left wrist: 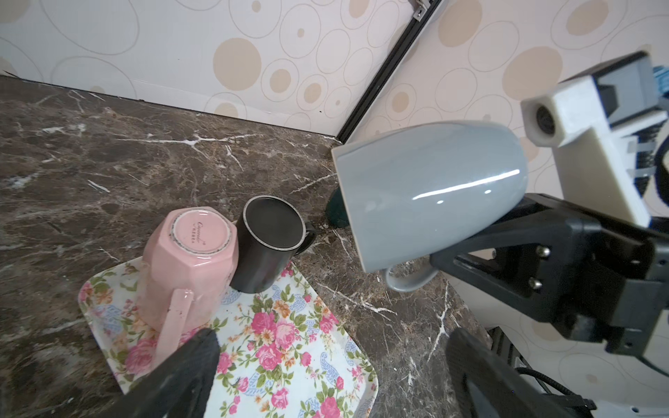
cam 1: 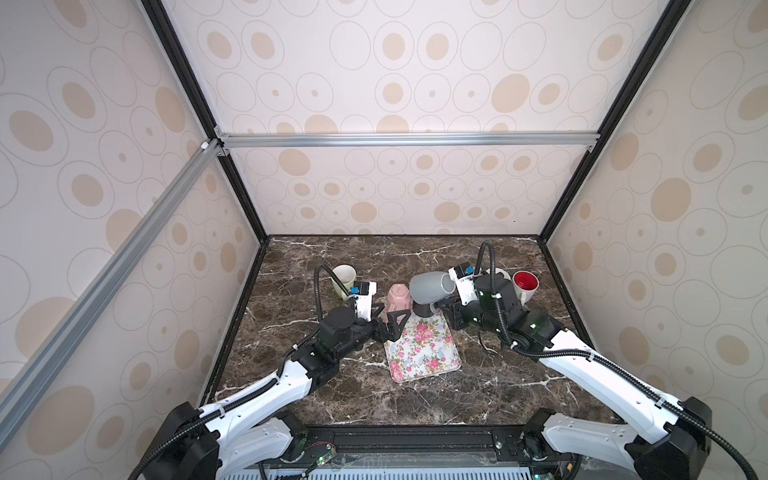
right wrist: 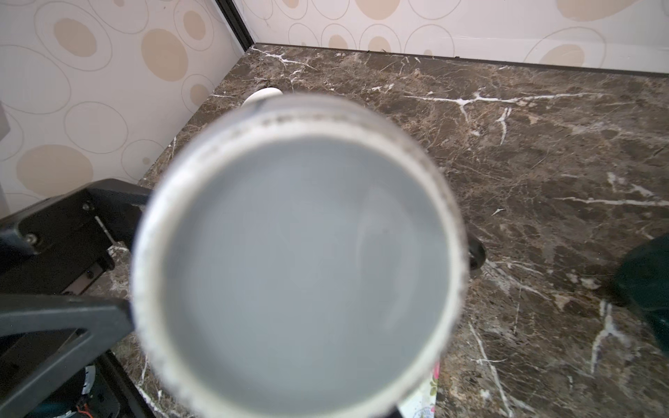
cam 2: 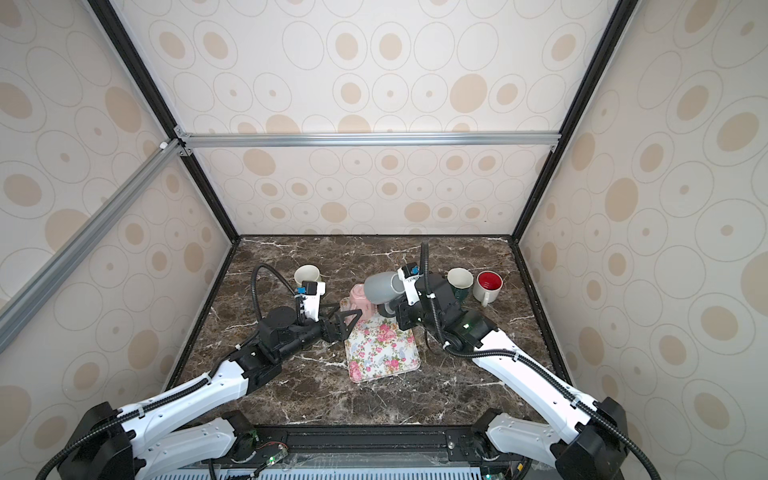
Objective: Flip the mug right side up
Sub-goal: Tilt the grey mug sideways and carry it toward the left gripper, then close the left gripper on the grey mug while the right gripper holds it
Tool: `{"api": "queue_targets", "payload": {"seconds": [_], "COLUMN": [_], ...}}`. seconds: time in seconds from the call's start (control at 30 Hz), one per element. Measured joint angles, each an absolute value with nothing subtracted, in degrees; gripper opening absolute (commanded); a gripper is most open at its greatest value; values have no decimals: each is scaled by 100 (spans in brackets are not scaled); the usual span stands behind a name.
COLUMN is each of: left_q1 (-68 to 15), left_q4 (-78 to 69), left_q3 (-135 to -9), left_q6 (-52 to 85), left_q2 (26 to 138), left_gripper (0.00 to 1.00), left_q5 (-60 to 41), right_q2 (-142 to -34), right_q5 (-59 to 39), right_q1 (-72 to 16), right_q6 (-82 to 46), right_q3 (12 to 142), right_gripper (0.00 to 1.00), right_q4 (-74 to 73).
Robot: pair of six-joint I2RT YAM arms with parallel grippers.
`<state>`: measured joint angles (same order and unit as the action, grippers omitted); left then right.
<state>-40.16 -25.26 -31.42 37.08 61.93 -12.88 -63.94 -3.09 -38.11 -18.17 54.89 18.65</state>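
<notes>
- Dark, white-veined marble table (cam 1: pixel 332 399) lies under both of your arms, closed in by walls papered with tan ovals.
- Your right gripper (left wrist: pixel 442 257) is pinched narrow on the handle of the gray mug (left wrist: pixel 430 191), with the black fingers meeting at the loop.
- You hold that gray mug clear of the table, roughly on its side in the air. Its mouth faces the left arm's side and its foot faces back toward your right wrist.
- In the right wrist view the mug's foot ring fills much of the frame, blurred and rough-edged.
- In both top views the gray mug hangs over the far edge of the floral tray (cam 1: pixel 428 357), right above the black mug (left wrist: pixel 269 249).
- That black mug stands at the tray's far edge and touches the pink mug (left wrist: pixel 188 267). It is upside down.
- The pink mug sits upside down on the tray, with its printed foot up and its handle pointing toward your left gripper (cam 1: pixel 388 319).
- Your left gripper is spread wide and holds nothing. It hangs high at the tray's left side, just beside the pink mug.
- Further out on the left, a cream mug (cam 1: pixel 344 276) stands upright behind your left wrist.
- Further out on the right, a dark green mug (cam 2: pixel 460 280) with a pale inside and a white mug (cam 1: pixel 524 283) with a red inside stand upright near each other behind your right arm.
</notes>
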Motion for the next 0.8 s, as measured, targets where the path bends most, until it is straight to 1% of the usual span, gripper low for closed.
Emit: {"api": "queue_targets", "payload": {"seconds": [0.17,0.47,0.8], "left_q1": [-4016,-4016,-4016], "left_q4": [-3081,-3400,-3920], "left_q3": [-3142,-3142,-3142], "left_q6": [3896,4066,4305], "left_q2": [6368,6539,6829], "left_gripper": [98,98,93], "left_q5": [-1557,-1822,-2206], "right_q2": [-6322,-6169,-6130], "right_q5": [-561,-1037,-1413], "right_q1": [-3745,-3673,-3667], "right_q6": [-2010,-2281,-2543], "right_q3": [5380,5286,5192], "right_gripper": [0,0,0], "right_q4": [1715,1262,788]}}
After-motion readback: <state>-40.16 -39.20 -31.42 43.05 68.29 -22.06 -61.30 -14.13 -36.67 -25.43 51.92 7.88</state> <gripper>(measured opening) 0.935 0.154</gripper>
